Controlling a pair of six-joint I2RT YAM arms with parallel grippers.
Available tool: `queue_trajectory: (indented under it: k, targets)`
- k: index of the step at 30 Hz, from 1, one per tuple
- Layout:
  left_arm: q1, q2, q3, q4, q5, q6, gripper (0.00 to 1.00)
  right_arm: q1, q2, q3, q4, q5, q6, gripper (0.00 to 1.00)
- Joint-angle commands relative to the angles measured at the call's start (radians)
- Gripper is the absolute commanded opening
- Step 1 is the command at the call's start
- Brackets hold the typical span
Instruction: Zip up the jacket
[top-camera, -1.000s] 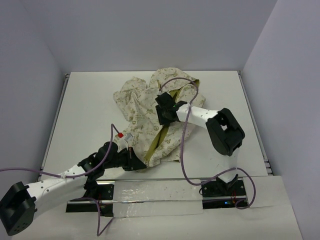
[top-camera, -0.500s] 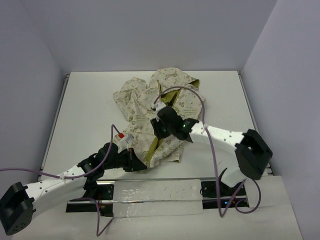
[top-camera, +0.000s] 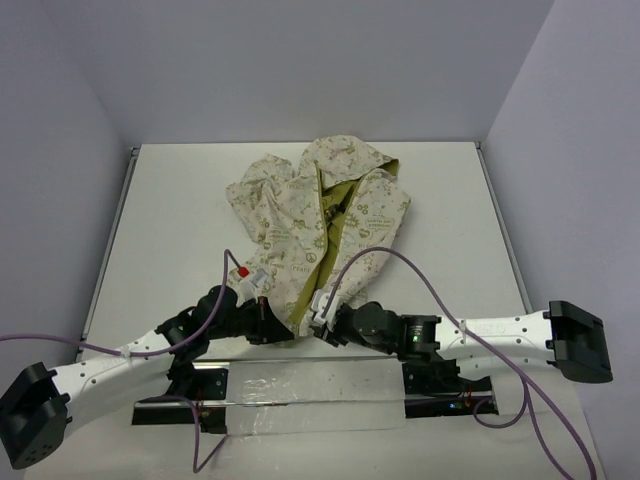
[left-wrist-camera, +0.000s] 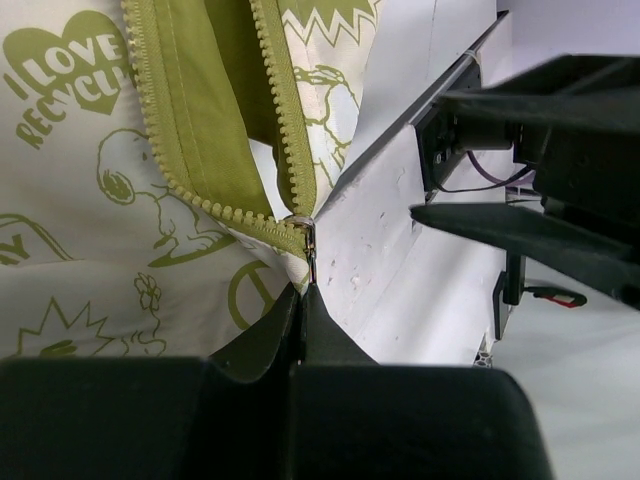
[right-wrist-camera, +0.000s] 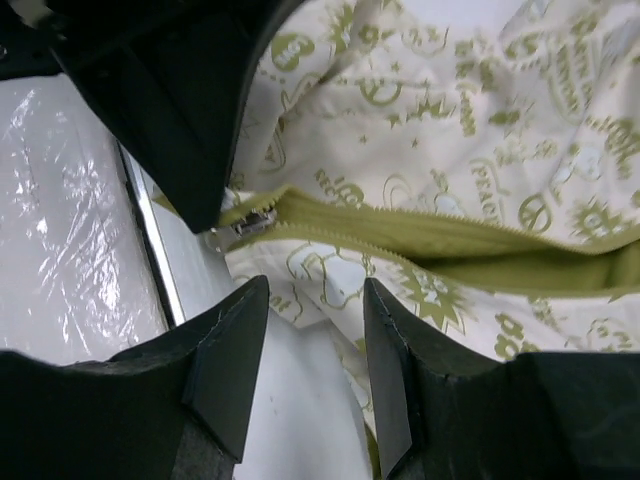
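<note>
The jacket (top-camera: 290, 215) lies spread in the middle of the table, cream with olive motifs, its front open and the olive lining showing. My left gripper (top-camera: 278, 328) is shut on the jacket's bottom hem at the zipper's lower end (left-wrist-camera: 303, 290), with the metal slider (left-wrist-camera: 308, 238) just above its tips. My right gripper (top-camera: 322, 325) is open and empty, low over the hem (right-wrist-camera: 312, 290) right beside the slider (right-wrist-camera: 248, 224). A left gripper finger (right-wrist-camera: 190, 120) shows in the right wrist view. The zipper teeth (left-wrist-camera: 285, 110) are parted above the slider.
A plastic-covered strip and metal rail (top-camera: 300, 385) run along the near table edge close to both grippers. Purple cables (top-camera: 400, 262) loop over the jacket's right side. White walls enclose the table on three sides.
My right arm has swung from the jacket's upper middle down to the near hem, next to the left gripper. The left gripper has stayed put.
</note>
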Motion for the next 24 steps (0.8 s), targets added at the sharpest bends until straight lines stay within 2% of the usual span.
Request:
queue_trajectory:
  k: [1,8,15,24]
  targets:
    - [-0.007,-0.006,0.015,0.006,0.0,0.005,0.0,0.096,0.018,0.018,0.153,0.111,-0.116,0.49]
    - [-0.007,-0.009,0.013,0.003,-0.002,0.004,0.0,0.206,0.12,0.052,0.168,0.203,-0.202,0.49]
    - [-0.007,-0.029,0.004,0.002,-0.014,-0.006,0.0,0.219,0.204,0.079,0.157,0.19,-0.221,0.51]
    - [-0.007,-0.006,0.006,0.012,-0.004,-0.001,0.0,0.219,0.277,0.132,0.137,0.175,-0.25,0.5]
